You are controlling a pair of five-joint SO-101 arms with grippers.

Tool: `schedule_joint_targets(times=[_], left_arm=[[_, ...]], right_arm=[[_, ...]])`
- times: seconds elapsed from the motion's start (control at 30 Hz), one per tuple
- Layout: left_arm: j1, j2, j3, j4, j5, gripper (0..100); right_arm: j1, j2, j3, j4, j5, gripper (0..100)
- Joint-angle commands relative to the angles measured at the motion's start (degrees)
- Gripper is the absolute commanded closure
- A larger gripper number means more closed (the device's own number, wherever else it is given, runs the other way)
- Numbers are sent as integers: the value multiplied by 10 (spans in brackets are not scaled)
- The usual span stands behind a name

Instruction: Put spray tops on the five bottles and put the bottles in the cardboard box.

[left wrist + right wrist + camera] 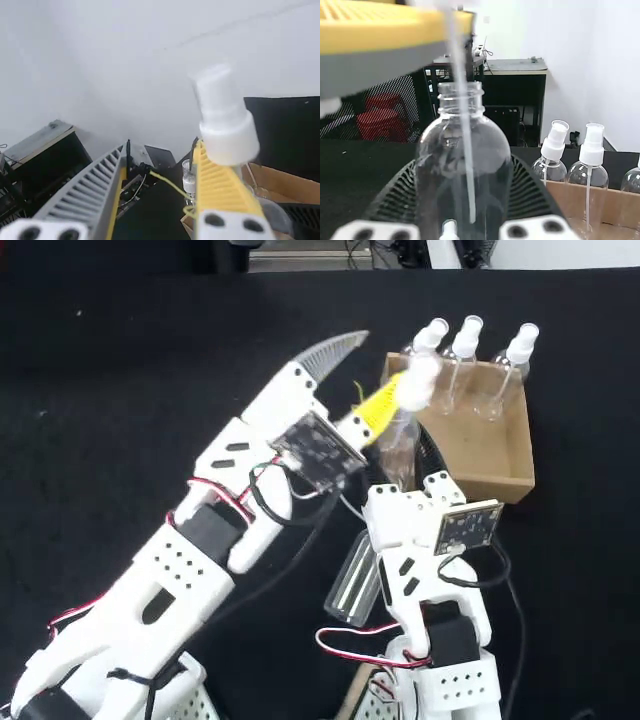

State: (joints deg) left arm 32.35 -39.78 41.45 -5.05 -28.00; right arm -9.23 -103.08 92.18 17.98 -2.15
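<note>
Nearest the lens, left wrist view: left hand spread wide, grey finger and yellow finger well apart, nothing clamped between them. Spray top touches the yellow finger's tip, tilted. Cannot tell whether it leans there or rests on its own tube.

High view, left to right. Left arm runs from lower left of the frame up to centre, over the black bench. Spray top hangs at upper centre, directly above the open bottle. Right hand is closed around that bottle, gripping it upright just left of the cardboard box. Dip tube is already down through the neck; the cap is not seated.

Upper right of frame: three capped bottles stand along the box's far wall.

Progress, my reading: three of five finished and boxed. The fourth is mid-capping and needs pressing or twisting home, then boxing. The fifth is untouched.

Hard to make out: clear cylinder, lower centre beside the right arm, possibly the fifth bottle lying down, partly hidden. No spare spray top seen. Neck shows bare below the yellow finger, with the cap well above it.
</note>
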Motion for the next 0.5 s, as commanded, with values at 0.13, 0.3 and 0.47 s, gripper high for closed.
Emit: schedule_joint_targets(times=[0.13, 0.3, 0.47], left_arm=[[14, -26, -45, 51, -35, 795], [-33, -26, -46, 73, -35, 795], [-58, -52, -39, 76, -34, 795]], right_arm=[[-6, -55, -1, 1, 0, 988], [-6, -55, 7, -2, 0, 988], [-6, -55, 7, -2, 0, 988]])
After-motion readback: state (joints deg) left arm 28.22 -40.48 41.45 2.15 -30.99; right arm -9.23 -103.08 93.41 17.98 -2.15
